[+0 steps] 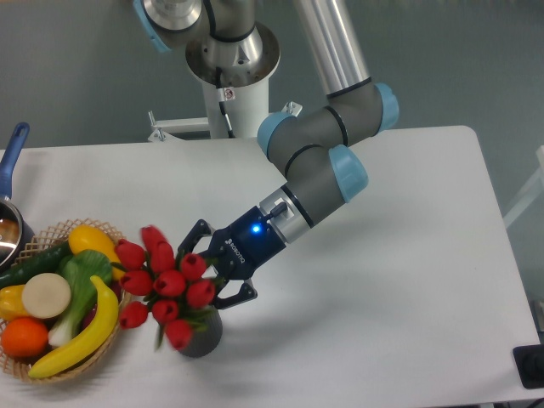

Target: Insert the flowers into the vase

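End effector [206,270] — two dark fingers opening around the flowers' green stems, just above the vase mouth. The flowers [164,282] are a tight bunch of glossy red tulip heads, slightly blurred, leaning left of the end effector and hiding most of the vase rim. The vase [202,337] is a dark grey cylinder, upright on the white worktop [399,280]; whether the stems are inside its mouth cannot be told. Just left of the vase sits a round woven basket [109,342] — smooth plastic fruit and vegetables heaped inside, a banana nearest the blooms. Right of the vase the matte worktop runs bare to its rounded edge.
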### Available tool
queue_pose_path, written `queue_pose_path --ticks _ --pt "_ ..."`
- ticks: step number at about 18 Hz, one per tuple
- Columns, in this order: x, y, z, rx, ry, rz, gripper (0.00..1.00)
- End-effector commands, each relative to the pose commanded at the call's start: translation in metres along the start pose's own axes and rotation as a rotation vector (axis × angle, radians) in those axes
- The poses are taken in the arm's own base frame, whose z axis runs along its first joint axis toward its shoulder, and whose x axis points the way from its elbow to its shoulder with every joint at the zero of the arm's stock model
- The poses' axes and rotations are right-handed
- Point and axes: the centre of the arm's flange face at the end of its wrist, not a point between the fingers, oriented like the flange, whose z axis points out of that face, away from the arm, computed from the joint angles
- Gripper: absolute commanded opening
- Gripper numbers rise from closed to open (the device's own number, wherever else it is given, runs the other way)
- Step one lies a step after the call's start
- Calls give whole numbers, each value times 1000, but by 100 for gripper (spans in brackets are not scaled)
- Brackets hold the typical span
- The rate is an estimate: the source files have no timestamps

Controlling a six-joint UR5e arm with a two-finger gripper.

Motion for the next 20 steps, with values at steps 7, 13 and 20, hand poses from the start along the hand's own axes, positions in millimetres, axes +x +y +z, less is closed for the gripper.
queue_pose_path --ticks 7,13,20 --pt "11 5 -29 -7 -47 -22 99" --pt "11 8 -65 -4 -110 -36 100" --pt "7 20 -119 -92 -240 -57 100"
